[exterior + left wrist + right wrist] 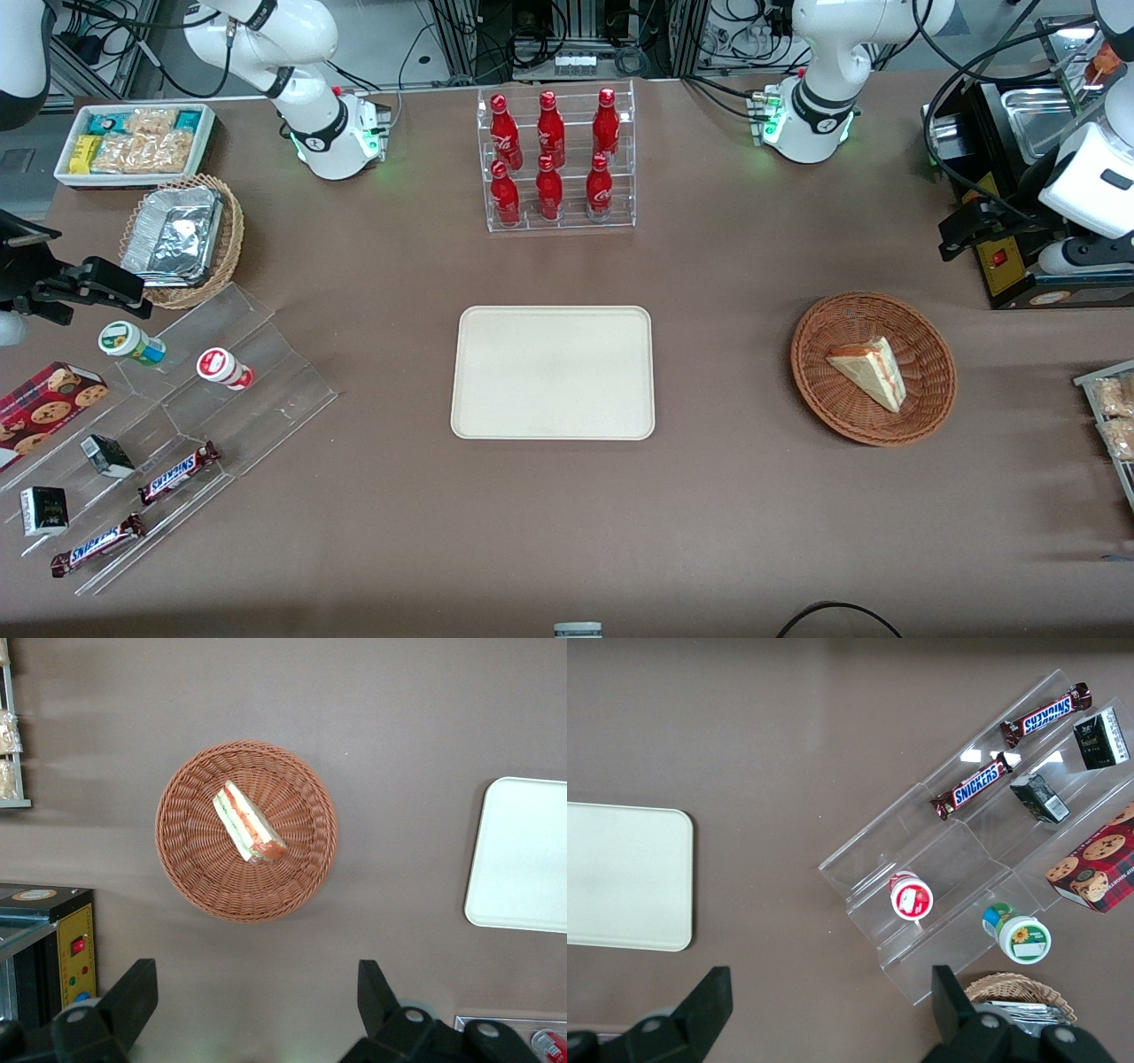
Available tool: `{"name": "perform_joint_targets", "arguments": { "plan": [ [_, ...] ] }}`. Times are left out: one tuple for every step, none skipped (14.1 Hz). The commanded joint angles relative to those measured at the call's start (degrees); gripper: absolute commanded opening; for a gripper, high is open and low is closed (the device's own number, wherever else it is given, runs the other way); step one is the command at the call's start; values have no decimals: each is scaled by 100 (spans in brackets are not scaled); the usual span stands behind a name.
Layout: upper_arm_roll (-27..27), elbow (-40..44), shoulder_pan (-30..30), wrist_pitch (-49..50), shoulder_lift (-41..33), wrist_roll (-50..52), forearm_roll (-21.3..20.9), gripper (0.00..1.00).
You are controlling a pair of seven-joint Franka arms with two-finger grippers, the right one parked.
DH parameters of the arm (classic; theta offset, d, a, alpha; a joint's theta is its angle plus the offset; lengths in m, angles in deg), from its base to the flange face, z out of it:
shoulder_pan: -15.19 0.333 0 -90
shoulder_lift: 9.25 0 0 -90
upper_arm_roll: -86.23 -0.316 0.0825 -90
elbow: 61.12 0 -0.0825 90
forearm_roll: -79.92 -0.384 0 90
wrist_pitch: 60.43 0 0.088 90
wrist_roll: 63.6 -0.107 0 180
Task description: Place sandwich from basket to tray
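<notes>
1. Sandwich (870,370): a triangular wedge of pale bread, its cut side banded red and green, lying inside the basket (824,396), near the basket's middle.
2. Basket: round, shallow, reddish-brown woven wicker, standing on the matte brown table (709,514) toward the working arm's end.
3. Tray (554,372): flat, cream-beige rectangle with rounded corners and a low rim, smooth and bare, well apart from the basket, near the table's middle.
4. Gripper (252,992): two dark, wedge-shaped fingers (133,997) spread wide with nothing between them, held high above the table just beside the basket.
5. Bottle rack (560,159): clear stepped acrylic stand holding six glossy red bottles, farther from the front camera than the tray.
</notes>
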Motion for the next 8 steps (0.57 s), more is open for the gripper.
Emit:
{"name": "perform_joint_targets", "arguments": {
  "plan": [
    [37,-15,24,44,-46,-17,-12,100],
    [37,-24,24,53,-46,-26,-12,100],
    [37,-24,32,53,-37,-43,-12,100],
    [37,-24,32,53,-28,-44,-12,100],
    [37,-15,32,53,-19,-44,-12,100],
    [37,-15,32,53,-2,-44,-12,100],
    [37,-32,41,53,33,-44,-12,100],
    [19,-67,50,53,42,-52,-12,100]
  ]
}}
